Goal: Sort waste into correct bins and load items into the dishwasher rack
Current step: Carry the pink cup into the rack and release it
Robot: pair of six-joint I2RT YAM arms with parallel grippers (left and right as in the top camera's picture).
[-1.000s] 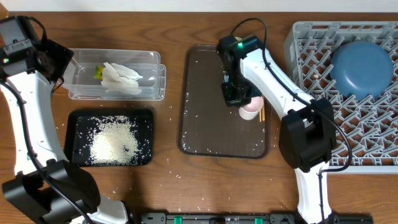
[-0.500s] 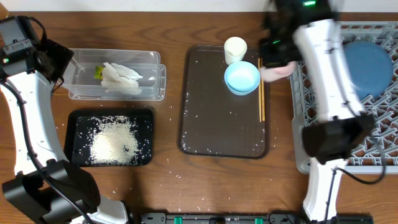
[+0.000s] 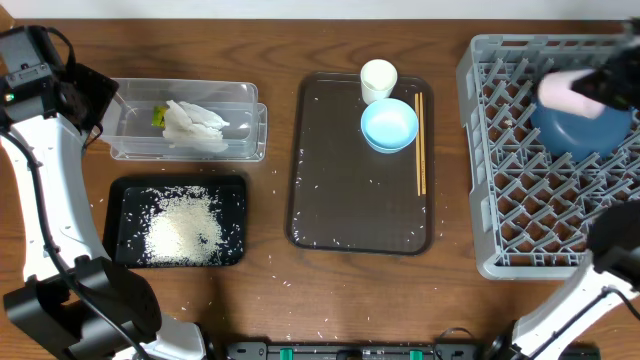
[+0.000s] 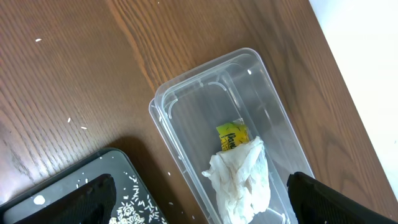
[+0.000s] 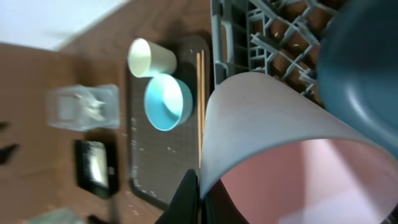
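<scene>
The small pink cup (image 3: 563, 91) hangs tipped on its side above the far right part of the grey dishwasher rack (image 3: 520, 190), over the large dark-blue dish (image 3: 582, 132) that sits in the rack. The right gripper (image 5: 200, 198) has its fingers pinched tight on the cup's wall near the rim; in the overhead view this arm is blurred.

Left of the rack lies the brown serving tray (image 3: 345, 200), speckled with stray rice grains. At its far right end stand the small white cup (image 3: 378, 78) and, just near of it, the light-blue bowl (image 3: 389, 125). The wooden chopsticks (image 3: 421, 145) lie along the tray's right edge beside the bowl.

Further left, the clear plastic tub (image 3: 250, 125) holds the crumpled white tissue (image 3: 195, 127) and the snack wrapper (image 3: 158, 117). Near of it, the black tray (image 3: 113, 215) carries the heap of rice (image 3: 185, 228). The left gripper (image 3: 98, 102) hovers at the tub's left end, fingers spread wide and holding nothing.
</scene>
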